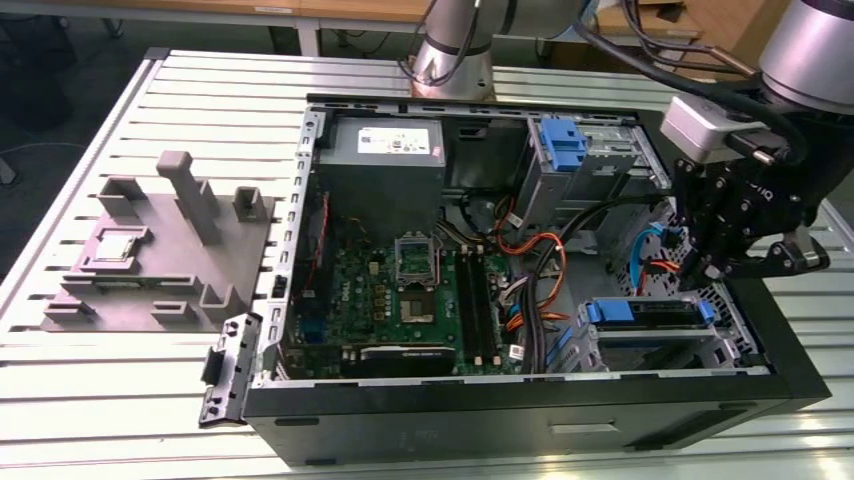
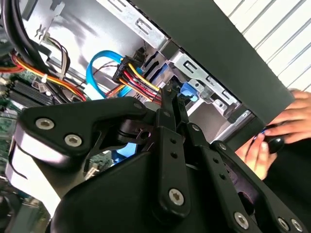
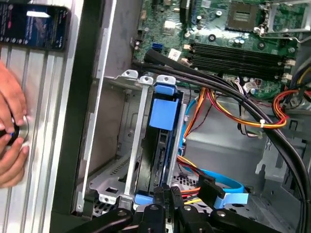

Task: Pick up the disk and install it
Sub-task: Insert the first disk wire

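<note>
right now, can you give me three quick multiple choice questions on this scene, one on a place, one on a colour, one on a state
1. Where is the disk?
A. On the grey fixture beside the case
B. Standing in the drive cage inside the case
C. Flat on the slatted table

2. What colour are the plastic rails on the disk?
A. Red
B. Green
C. Blue

3. How is the computer case?
A. Open on its upper side, with the boards showing
B. Closed with its panel on
C. Standing upright on end

Answers:
1. B: in the first wrist view the disk sits on edge between the metal walls of the drive cage.
2. C: the plastic rails on it are plainly blue.
3. A: in the exterior view the computer case lies open and the motherboard is in plain sight.
</note>
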